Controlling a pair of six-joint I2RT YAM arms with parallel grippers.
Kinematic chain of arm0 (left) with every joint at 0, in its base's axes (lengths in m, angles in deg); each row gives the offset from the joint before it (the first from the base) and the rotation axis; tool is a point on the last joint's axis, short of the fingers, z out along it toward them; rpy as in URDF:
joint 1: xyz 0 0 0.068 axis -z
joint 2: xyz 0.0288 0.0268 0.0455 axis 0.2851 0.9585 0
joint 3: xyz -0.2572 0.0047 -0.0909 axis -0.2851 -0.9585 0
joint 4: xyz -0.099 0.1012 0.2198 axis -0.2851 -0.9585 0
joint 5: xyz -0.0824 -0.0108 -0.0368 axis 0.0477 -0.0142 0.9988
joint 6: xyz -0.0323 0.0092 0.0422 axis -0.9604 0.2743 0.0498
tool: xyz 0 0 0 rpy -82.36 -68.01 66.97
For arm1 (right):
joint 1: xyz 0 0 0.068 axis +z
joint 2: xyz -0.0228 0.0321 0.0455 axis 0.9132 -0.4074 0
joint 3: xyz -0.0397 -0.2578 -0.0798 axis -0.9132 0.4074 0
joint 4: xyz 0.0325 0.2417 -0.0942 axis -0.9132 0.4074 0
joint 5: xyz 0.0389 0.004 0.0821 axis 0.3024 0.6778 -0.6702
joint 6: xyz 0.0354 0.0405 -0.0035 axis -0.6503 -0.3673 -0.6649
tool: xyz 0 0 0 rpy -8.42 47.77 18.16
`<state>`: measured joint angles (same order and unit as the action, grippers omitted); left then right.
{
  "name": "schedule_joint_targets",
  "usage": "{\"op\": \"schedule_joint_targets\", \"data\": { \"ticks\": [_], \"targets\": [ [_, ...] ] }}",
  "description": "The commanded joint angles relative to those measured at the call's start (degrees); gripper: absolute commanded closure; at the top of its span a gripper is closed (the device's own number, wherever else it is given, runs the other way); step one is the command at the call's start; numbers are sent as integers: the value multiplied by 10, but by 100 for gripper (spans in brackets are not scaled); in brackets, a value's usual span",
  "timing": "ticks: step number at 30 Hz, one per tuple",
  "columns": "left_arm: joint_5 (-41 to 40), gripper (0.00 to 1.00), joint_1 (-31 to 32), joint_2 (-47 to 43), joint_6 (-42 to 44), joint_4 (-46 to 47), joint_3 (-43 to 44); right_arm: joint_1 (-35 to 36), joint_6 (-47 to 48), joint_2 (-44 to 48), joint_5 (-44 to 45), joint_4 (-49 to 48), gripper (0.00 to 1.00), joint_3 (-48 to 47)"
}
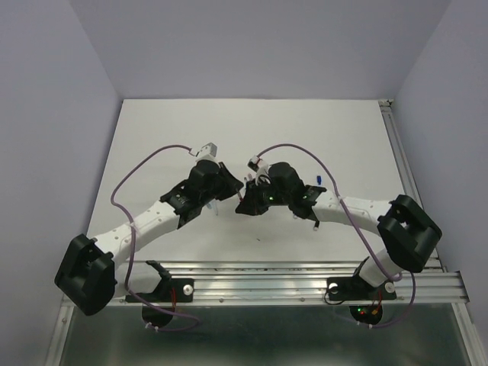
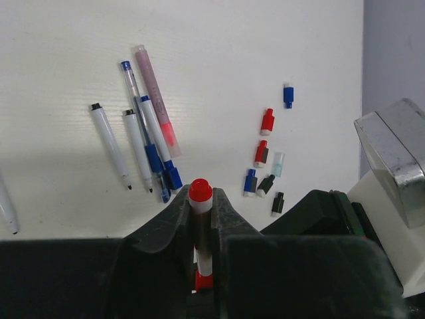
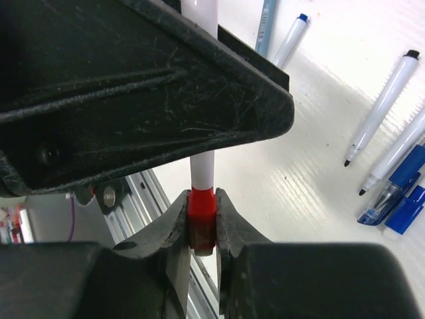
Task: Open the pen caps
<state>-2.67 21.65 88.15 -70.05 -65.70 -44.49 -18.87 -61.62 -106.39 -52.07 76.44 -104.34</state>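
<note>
On one pen (image 3: 202, 174), held up off the table (image 2: 279, 40), our two grippers meet. Our left gripper (image 2: 200, 199) is clenched across the pen's white barrel. Our right gripper (image 3: 201, 222) is clamped on the red cap (image 3: 201, 206) at the pen's end, its fingers pressed against the cap's sides. The cap looks still seated on the barrel, so we judge that it has not yet been pulled off.

Below the pen, off to one side, the other pens (image 2: 109, 143) lie in a loose bunch. Off to its other side sit the loose caps (image 2: 267, 121), red, blue and black.

We expect this pen to be light, thin and stiff, with smooth plastic that could slide between the fingers, and its cap to hold by a snug press fit. Gripping the barrel close to the cap and pulling straight along the pen seems safest to us. A sideways tug might bend the barrel or flick the little cap away.
</note>
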Motion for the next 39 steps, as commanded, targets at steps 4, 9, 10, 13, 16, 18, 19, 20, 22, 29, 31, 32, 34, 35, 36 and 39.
{"op": "schedule_joint_targets", "data": {
  "ticks": [4,9,10,13,16,18,19,20,22,29,31,32,34,35,36,39],
  "targets": [
    [-95,100,-131,-7,65,-6,87,120,-17,73,12,-17,99,90],
    [-60,100,-225,17,107,-3,145,156,-60,113,28,-38,99,173],
    [-58,100,-236,21,111,-7,152,156,-69,123,36,-35,99,178],
    [-51,100,-257,30,112,-11,157,156,-69,141,57,-22,99,183],
    [-40,100,-277,33,110,-10,152,156,-78,159,72,-10,99,185],
    [-15,100,-284,33,110,-11,143,155,-80,169,119,28,99,177],
    [-4,100,-284,32,113,-8,139,154,-81,172,136,40,99,172],
    [8,100,-284,31,114,-7,132,151,-81,173,155,53,99,168],
    [48,100,-283,28,116,-1,106,136,-87,176,199,100,99,161],
    [35,98,-198,27,112,-7,30,15,-104,176,303,218,99,157],
    [6,90,-157,36,109,-20,26,6,-102,176,339,247,97,152],
    [-5,88,-146,45,108,-25,24,-2,-102,176,359,252,95,152],
    [-13,87,-132,58,105,-37,24,-8,-96,173,366,257,95,152],
    [-29,87,-122,70,104,-42,25,-13,-95,166,369,257,95,151],
    [-37,86,-120,77,102,-54,27,-15,-94,160,374,258,94,149],
    [-50,86,-111,106,101,-70,41,-17,-102,142,392,277,92,139]
  ]
}}
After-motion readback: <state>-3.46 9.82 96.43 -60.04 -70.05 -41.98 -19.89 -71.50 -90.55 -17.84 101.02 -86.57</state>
